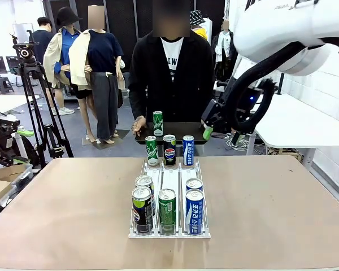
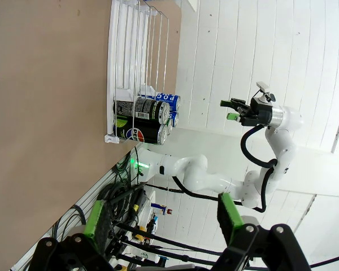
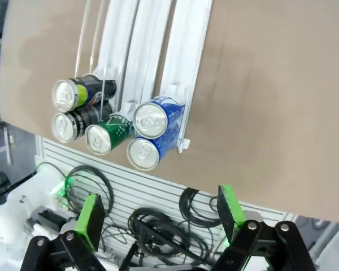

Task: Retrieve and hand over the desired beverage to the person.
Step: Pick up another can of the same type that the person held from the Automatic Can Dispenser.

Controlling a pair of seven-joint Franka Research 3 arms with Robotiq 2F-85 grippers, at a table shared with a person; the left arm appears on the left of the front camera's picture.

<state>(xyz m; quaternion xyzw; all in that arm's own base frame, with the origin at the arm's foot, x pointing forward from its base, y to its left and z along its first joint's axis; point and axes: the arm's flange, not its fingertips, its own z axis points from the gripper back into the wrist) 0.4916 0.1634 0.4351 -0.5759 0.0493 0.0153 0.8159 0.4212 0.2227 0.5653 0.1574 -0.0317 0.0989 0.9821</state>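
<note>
- Plainly, the person [image 1: 170, 73], in a black jacket over a white T-shirt lettered "EW", stands upper centre behind the surface [image 1: 282, 203].
- Pepsi can [image 1: 169, 149] stands mid-frame between a green can [image 1: 151, 151] and a blue can [image 1: 188, 149].
- White rack [image 1: 170, 172], lower centre, holds eight cans.
- Left gripper [image 2: 163, 217] and right gripper [image 3: 161, 212]: fingers apart, holding nothing.

Front view: robot's right arm [image 1: 282, 34] cropped by top and right edges | person [image 1: 169, 73] hidden below the waist by the table [image 1: 56, 203], one hand lost behind that arm | rear cans [image 1: 144, 182] half masked by front cans [image 1: 167, 206] | wrist views: white rack [image 2: 116, 45] cut off at the top, can lettering mostly too small to read
</note>
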